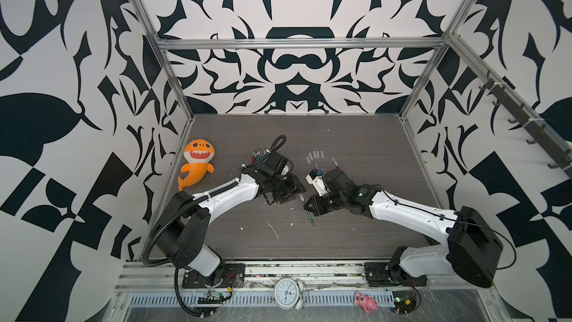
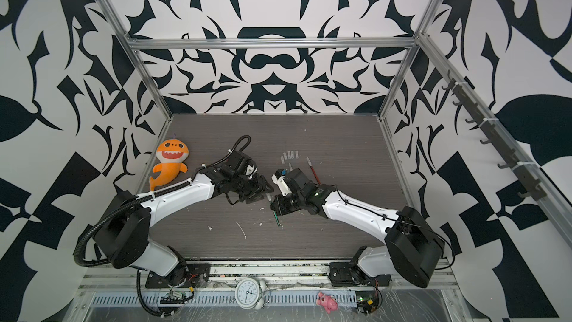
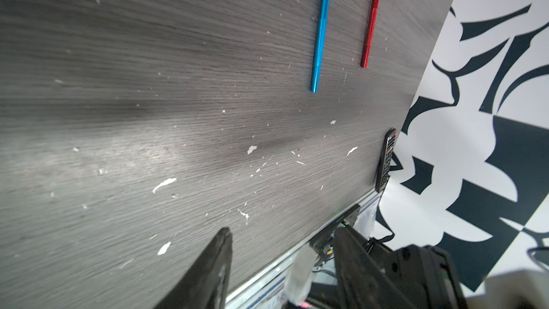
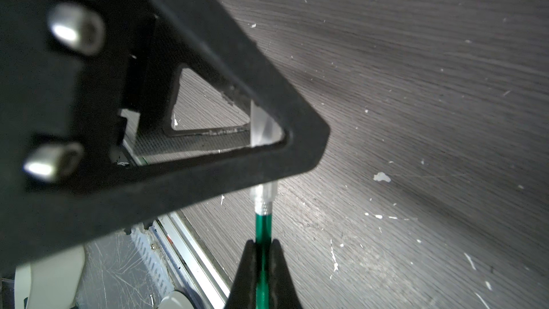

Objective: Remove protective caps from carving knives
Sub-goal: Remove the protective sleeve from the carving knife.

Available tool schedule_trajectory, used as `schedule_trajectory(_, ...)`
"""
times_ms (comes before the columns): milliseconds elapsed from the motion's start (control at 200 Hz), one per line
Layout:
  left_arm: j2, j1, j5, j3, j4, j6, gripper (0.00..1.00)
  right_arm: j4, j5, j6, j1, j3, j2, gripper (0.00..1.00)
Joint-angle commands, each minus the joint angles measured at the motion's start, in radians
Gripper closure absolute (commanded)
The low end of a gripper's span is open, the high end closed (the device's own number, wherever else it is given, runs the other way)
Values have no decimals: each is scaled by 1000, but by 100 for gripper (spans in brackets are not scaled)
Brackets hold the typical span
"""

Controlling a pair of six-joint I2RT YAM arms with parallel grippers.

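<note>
Grey table (image 1: 340, 137), green knife (image 4: 262, 228), wrist-only remote (image 3: 386, 159)

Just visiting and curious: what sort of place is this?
Likely a robot test cell: a left arm and right arm bolted beside a wood-grain tabletop, boxed in by black-and-white patterned walls on an aluminium frame.

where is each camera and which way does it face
Top views: above the bases, looking down on grey wood table; both arms show.
Left wrist: on left arm, faces thin blue carving knife, thin red carving knife; open left gripper shows.
Right wrist: on right arm, faces right gripper shut on thin green carving knife.
Shared: that knife, in both top views.
</note>
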Motion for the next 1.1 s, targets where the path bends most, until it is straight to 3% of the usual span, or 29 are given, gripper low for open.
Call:
schedule_trajectory(0,12,-5,0,33,24,-16,49,32,-15,7,7,42,4,100)
schedule_trajectory(555,42,-4,-1,42,63,-26,71,27,6,20,16,39,7,100)
schedule_trajectory(1095,41,-13,13,31,66,-34,69,56,60,59,16,35,-13,100)
